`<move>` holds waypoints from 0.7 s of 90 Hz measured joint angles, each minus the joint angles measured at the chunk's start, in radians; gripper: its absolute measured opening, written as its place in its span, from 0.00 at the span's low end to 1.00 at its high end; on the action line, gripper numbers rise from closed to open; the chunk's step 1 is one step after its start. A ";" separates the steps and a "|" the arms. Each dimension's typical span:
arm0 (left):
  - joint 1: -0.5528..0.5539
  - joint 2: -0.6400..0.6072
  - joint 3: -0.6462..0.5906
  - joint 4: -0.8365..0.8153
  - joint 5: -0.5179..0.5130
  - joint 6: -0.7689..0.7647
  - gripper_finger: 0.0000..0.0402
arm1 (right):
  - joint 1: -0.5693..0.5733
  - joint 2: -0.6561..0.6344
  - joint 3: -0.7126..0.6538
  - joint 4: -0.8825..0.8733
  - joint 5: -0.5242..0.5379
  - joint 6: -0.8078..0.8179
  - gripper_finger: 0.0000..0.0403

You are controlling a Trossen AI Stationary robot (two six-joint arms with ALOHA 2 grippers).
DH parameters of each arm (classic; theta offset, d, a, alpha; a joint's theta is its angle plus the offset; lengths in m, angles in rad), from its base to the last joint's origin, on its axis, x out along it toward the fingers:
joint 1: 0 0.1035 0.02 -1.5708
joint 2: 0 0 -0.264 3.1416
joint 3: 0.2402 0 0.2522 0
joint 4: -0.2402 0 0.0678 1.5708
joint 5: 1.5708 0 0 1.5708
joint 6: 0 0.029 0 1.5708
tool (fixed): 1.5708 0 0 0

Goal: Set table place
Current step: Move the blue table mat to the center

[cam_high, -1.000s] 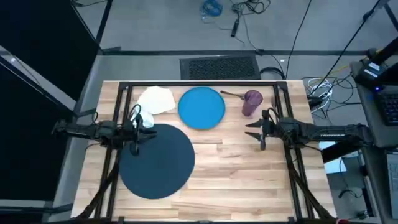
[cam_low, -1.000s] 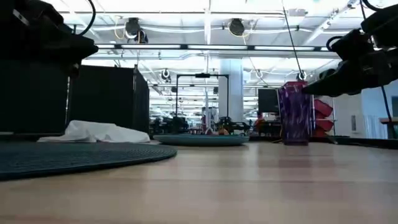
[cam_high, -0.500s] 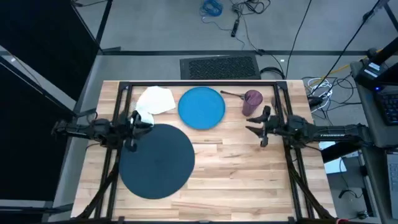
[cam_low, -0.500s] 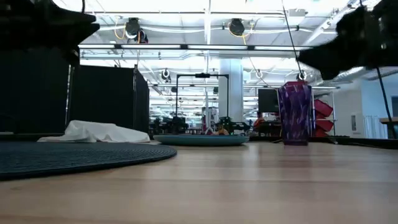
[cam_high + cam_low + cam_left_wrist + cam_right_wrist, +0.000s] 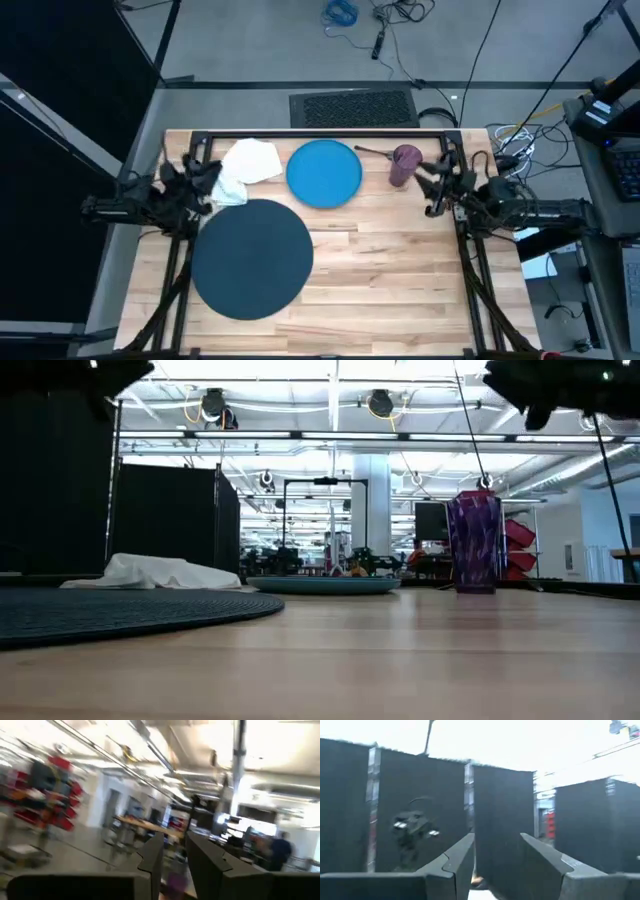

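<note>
- Cup (image 5: 404, 165): small and purple, it stands upright at the far right of the table (image 5: 400, 290); what it holds cannot be made out. In the low view the cup (image 5: 473, 543) stands clear of the things around it.
- Plate (image 5: 324, 174): bright blue, it lies at the far middle, left of the cup, with nothing on it.
- Mat (image 5: 250, 257): large, round and dark navy, it lies on the near left of the table, bare on top. Its far edge comes close to the plate's near edge.
- Napkin (image 5: 247, 165): white and crumpled, it lies at the far left, just left of the plate and beyond the mat.
- Thin dark piece of cutlery (image 5: 372, 152): it lies between plate and cup at the far edge; which piece it is cannot be told.
- Left gripper (image 5: 200, 176): raised over the far left edge, beside the napkin, fingers apart and empty. In its wrist view the fingers (image 5: 152, 857) point across the room.
- Right gripper (image 5: 437, 186): raised at the right edge, just right of the cup, fingers spread with nothing between them. Its wrist view shows the fingers (image 5: 459, 860) against dark panels.
- Surface: pale wooden planks in a black metal frame.
- Room: a grey floor with cables and a floor vent (image 5: 352, 106) beyond the far edge, and black partitions on the left. The low view shows an open hall with ceiling lights.
</note>
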 joint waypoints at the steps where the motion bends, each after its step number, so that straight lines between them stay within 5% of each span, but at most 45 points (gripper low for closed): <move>1: 0.003 0.006 0.009 0.000 -0.003 0.010 0.17 | -0.004 0.004 0.011 -0.008 0.001 -0.001 0.34; 23: 0.055 0.219 0.169 0.192 -0.117 0.229 0.17 | -0.099 0.178 0.239 -0.138 0.027 -0.095 0.34; 35: 0.073 0.343 0.245 0.209 -0.058 0.345 0.17 | -0.124 0.304 0.333 -0.139 0.022 -0.120 0.34; 63: 0.127 0.616 0.416 -0.084 -0.039 0.386 0.17 | -0.164 0.619 0.510 -0.235 -0.001 -0.063 0.34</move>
